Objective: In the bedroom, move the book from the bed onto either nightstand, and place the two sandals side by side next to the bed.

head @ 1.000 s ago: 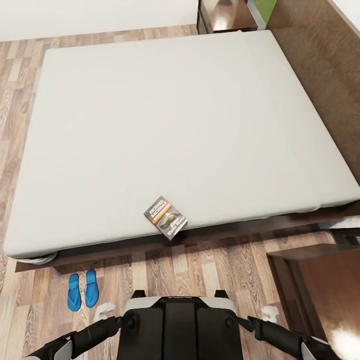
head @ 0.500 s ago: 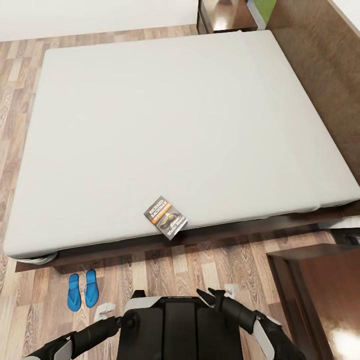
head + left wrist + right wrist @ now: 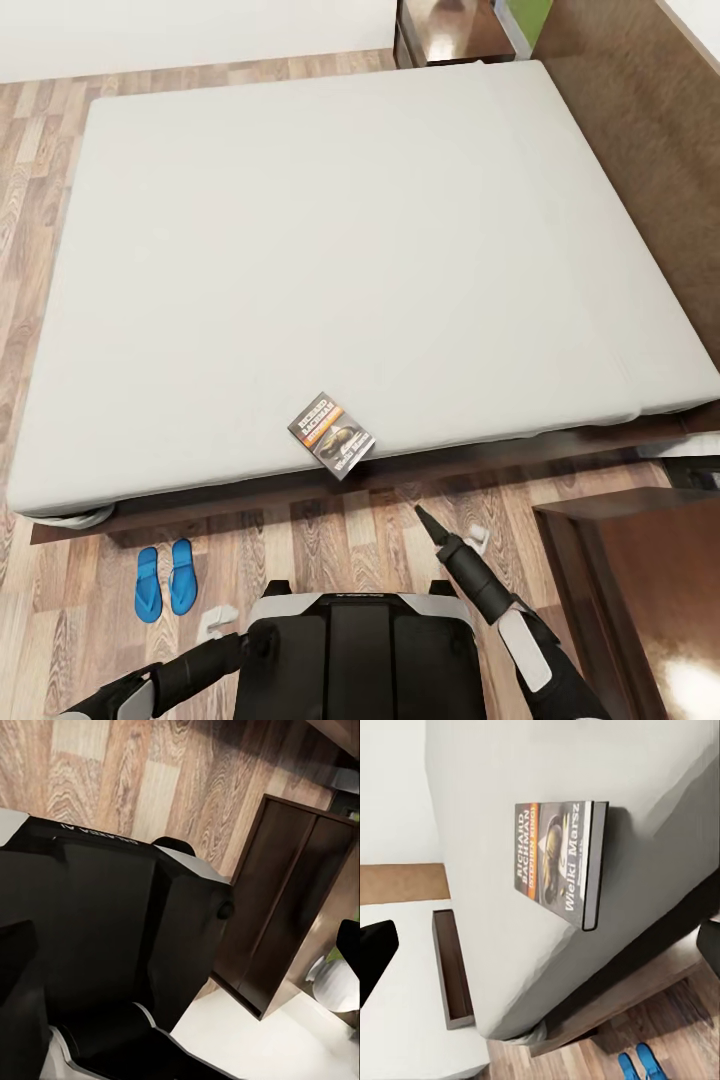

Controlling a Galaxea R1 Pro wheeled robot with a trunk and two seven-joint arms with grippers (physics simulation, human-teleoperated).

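Observation:
The book lies flat at the near edge of the bed, its spine just over the mattress edge; the right wrist view has the book straight ahead. Both blue sandals lie side by side on the floor beside the bed's near left corner, and they also appear below the frame. My right gripper is raised over the floor, short of the book and to its right, open with nothing between its fingertips. My left gripper stays low by my trunk, open and empty.
One nightstand stands at the far side by the headboard. A second nightstand is close on my right, its dark side near my base. Wood-plank floor runs between me and the bed.
My right arm has swung up from beside my trunk and stretched forward toward the bed's near edge. The left arm has barely shifted. Book and sandals have not moved.

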